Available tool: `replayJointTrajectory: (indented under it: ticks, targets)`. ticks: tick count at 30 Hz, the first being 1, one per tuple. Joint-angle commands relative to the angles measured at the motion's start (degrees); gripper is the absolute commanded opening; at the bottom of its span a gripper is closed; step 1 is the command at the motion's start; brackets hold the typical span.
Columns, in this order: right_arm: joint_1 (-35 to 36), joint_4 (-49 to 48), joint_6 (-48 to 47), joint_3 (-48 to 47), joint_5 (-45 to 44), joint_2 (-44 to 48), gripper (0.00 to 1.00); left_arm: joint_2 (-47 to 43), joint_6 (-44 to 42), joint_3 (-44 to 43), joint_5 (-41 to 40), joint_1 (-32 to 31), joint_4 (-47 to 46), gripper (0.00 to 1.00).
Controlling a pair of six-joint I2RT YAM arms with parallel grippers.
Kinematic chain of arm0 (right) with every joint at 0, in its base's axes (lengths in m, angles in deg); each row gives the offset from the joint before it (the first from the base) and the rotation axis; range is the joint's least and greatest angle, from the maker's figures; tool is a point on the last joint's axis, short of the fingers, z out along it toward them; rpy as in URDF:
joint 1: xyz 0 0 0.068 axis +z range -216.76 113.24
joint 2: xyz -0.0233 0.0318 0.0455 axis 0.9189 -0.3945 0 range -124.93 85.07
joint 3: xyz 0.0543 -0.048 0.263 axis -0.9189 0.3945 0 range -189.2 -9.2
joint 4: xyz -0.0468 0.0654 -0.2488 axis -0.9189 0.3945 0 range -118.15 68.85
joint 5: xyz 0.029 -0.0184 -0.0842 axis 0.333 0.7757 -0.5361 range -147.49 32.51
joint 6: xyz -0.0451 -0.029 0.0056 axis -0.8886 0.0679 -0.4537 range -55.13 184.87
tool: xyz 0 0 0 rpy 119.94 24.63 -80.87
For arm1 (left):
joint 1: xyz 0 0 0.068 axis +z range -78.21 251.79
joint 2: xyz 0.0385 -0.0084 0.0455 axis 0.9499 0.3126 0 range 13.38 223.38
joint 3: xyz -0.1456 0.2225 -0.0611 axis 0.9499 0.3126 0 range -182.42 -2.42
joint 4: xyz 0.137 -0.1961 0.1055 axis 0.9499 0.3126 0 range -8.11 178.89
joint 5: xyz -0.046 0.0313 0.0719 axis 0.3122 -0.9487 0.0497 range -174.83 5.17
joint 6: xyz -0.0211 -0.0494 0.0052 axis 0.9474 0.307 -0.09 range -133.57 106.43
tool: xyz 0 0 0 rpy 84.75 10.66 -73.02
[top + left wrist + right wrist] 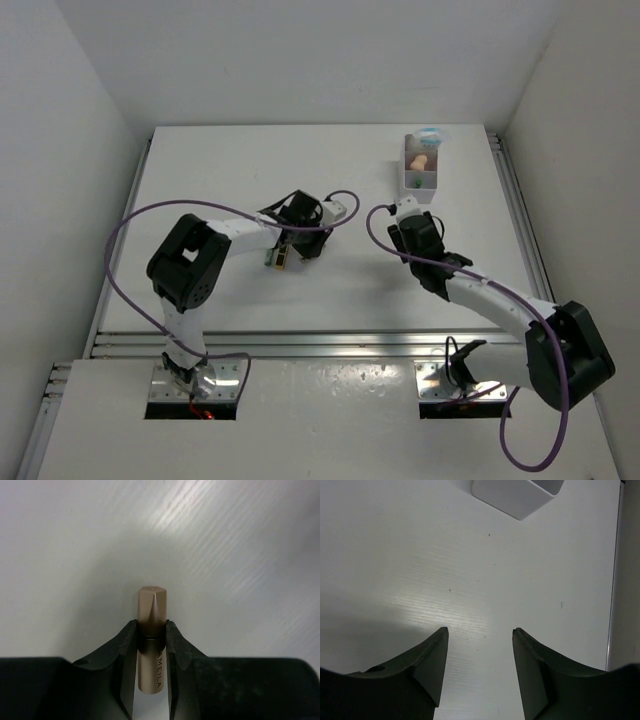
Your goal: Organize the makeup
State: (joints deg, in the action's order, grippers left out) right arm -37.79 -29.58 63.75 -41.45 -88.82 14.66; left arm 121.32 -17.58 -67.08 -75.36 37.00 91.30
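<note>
Left gripper (151, 630): pinching the lipstick, one finger on each side of its barrel, lower centre of the left wrist view.
Lipstick (151, 605): rose-gold, lettering on the barrel, faceted end pointing away from the camera; cannot tell whether it rests on the table (420, 555) or hangs above it.
Right gripper (480, 630): fingers about half open, above the table.
Tray (406, 165): upper right of the top view.
Tray contents: sponge (421, 160) mid compartment; green tube (417, 183) near compartment; packet (431, 133) far end.
</note>
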Motion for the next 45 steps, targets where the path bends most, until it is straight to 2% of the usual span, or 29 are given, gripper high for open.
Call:
replayJointTrajectory:
  ticks: [1,5,7,9,12,14,15,18,19,21,24,27,32,39,42,45]
  targets:
    - [-2.4,0.4,0.8,0.3,1.2,2.7,0.54,3.6,0.9,-10.2,3.9,-0.6,2.5,0.0]
    - [-6.7,3.4,6.0,2.1,6.3,6.5,0.53,9.3,0.4,-24.8,7.0,-1.2,3.9,0.0]
    - [-9.5,5.5,7.1,3.6,9.6,7.9,0.52,11.8,0.4,-33.3,7.5,-1.2,1.4,0.0]
    - [-13.1,7.4,9.8,5.0,11.9,9.2,0.52,15.5,-0.1,-37.4,8.1,-1.2,-3.5,0.0]
    - [-17.3,11.2,13.2,6.9,14.3,11.0,0.5,19.9,-0.1,-40.2,12.7,-1.2,-20.6,0.0]
    - [-19.9,11.5,15.1,9.4,15.3,12.9,0.5,24.7,0.6,-43.4,14.2,-2.6,-37.5,0.0]
    - [-20.4,11.5,15.1,9.4,16.0,13.3,0.5,24.7,0.6,-43.4,14.3,-2.7,-37.6,0.0]
    - [-21.9,13.2,13.6,9.6,17.4,15.1,0.49,32.9,7.8,-50.6,14.9,-4.1,-50.2,0.0]
    - [-22.5,14.8,12.9,9.0,18.0,15.8,0.49,35.1,9.6,-52.1,14.9,-4.2,-57.4,0.0]
    - [-22.6,16.7,11.9,8.1,18.1,17.9,0.49,41.5,11.4,-57.0,12.6,-5.5,-62.8,0.0]
    - [-22.9,19.8,11.3,7.6,18.9,19.9,0.49,49.4,11.4,-65.4,8.9,-6.3,-65.9,0.0]
    - [-23.3,22.6,10.4,7.0,20.5,22.2,0.49,53.5,10.9,-70.8,7.7,-6.9,-68.1,0.0]
    - [-23.9,26.5,7.4,2.7,20.7,20.7,0.49,55.4,12.7,-69.8,2.2,-6.9,-71.1,0.0]
    - [-24.3,26.7,5.1,0.8,20.8,20.1,0.49,56.8,11.7,-68.6,2.9,-5.8,-71.1,0.0]
    - [-24.5,27.2,3.4,-0.2,21.4,19.7,0.5,56.8,11.0,-67.1,3.5,-5.3,-70.6,0.12]
    - [-24.3,26.8,1.7,-1.1,21.2,19.1,0.5,56.8,11.0,-66.5,4.7,-5.3,-70.1,0.19]
